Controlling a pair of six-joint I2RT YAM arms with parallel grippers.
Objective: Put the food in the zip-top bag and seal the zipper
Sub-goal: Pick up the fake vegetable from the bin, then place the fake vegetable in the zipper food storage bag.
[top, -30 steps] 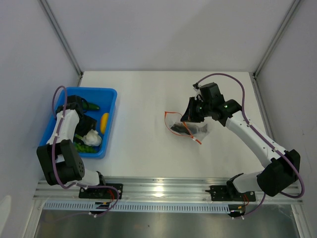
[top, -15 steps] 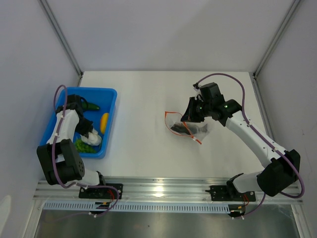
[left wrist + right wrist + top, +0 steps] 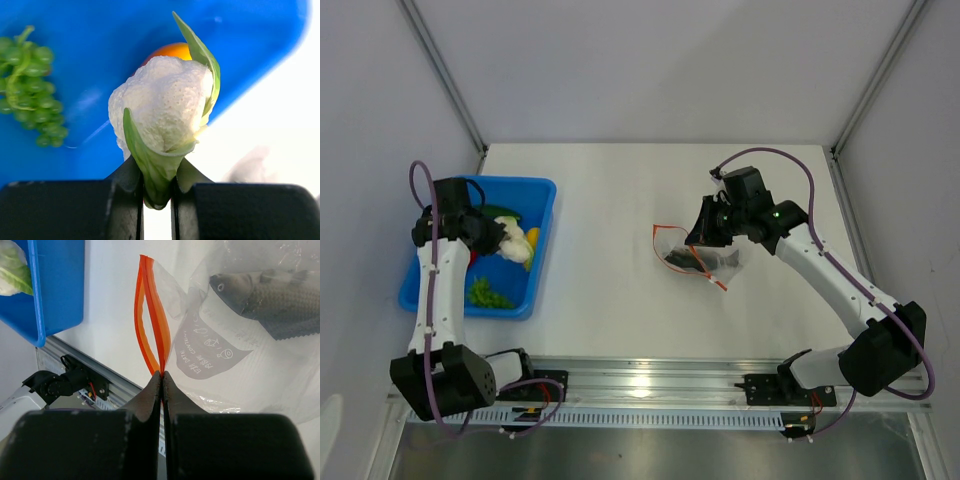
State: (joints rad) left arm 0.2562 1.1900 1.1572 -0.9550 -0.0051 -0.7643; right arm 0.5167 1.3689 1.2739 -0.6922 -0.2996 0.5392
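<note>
My left gripper (image 3: 498, 238) is shut on the green stem of the white-green leafy vegetable (image 3: 162, 107) and holds it above the blue tray (image 3: 546, 200). A green grape bunch (image 3: 31, 85), an orange-yellow piece (image 3: 172, 50) and a dark green cucumber (image 3: 503, 212) lie in the tray. The clear zip-top bag (image 3: 708, 260) lies mid-table with a dark toy fish (image 3: 272, 295) inside. Its orange-red zipper (image 3: 150, 315) gapes open in a loop. My right gripper (image 3: 161, 379) is shut on one side of the zipper, partway along, at the bag's mouth.
The tray (image 3: 55, 295) stands at the left edge of the white table, near the left wall. A metal rail (image 3: 650, 380) runs along the near edge. Bare table lies between the tray and the bag.
My left gripper shut on the leafy vegetable in the tray and lifted it up and toward the tray's far side. The right arm and the bag have not moved.
</note>
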